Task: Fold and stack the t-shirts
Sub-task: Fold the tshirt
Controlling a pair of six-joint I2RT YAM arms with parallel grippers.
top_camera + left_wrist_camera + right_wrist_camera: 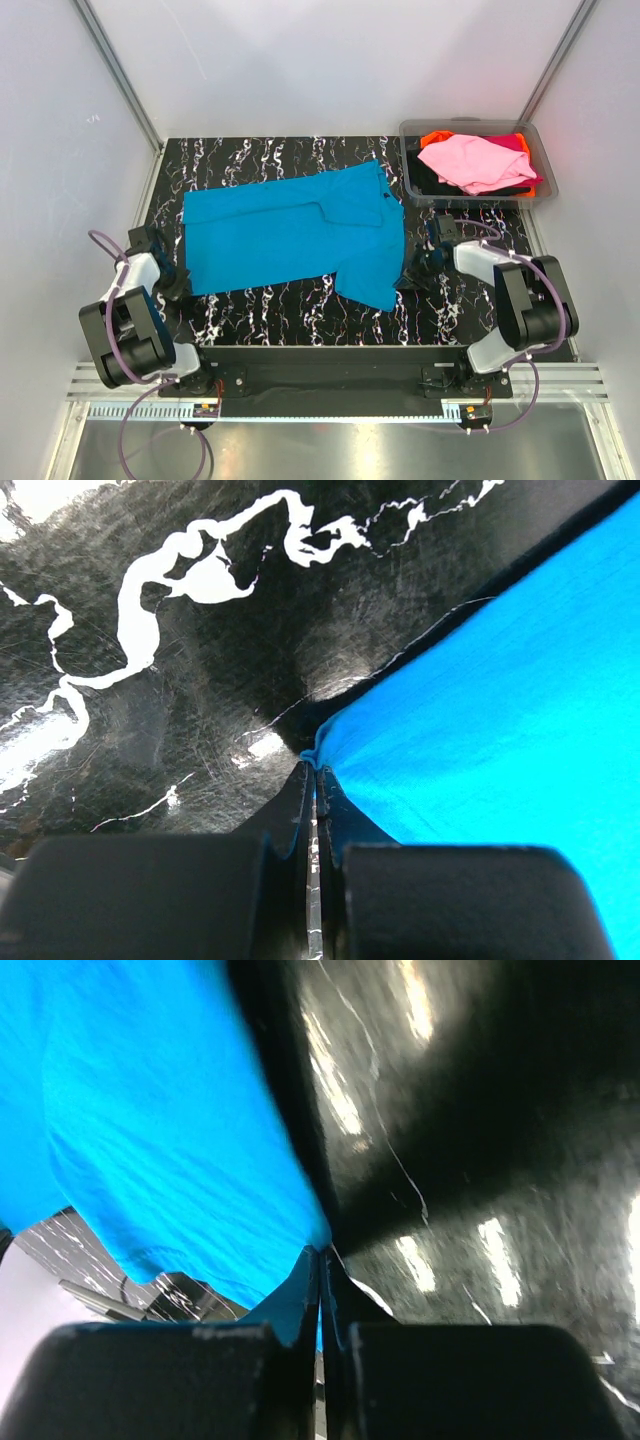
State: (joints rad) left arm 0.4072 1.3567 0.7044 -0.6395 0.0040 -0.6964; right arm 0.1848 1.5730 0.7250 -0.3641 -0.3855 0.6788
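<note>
Item: turquoise t-shirt (290, 235), one, far side and sleeve folded in over the body, on the black marbled table (300, 310), centre-left. Long axis left to right, slightly tilted; straight hem end to the left, sleeves to the right. Left fingers (295, 802) together, clamped on its near-left corner. Right fingers (345, 1300) together, clamped on its right edge by the near sleeve. Bare table strips along the near and far edges and to the right. Grey bin (410, 185), far right corner, apart from the shirt, holds a pink t-shirt (470, 160) over orange (437, 138), magenta (515, 143) and black (430, 180) ones. White walls close left, far and right sides.
</note>
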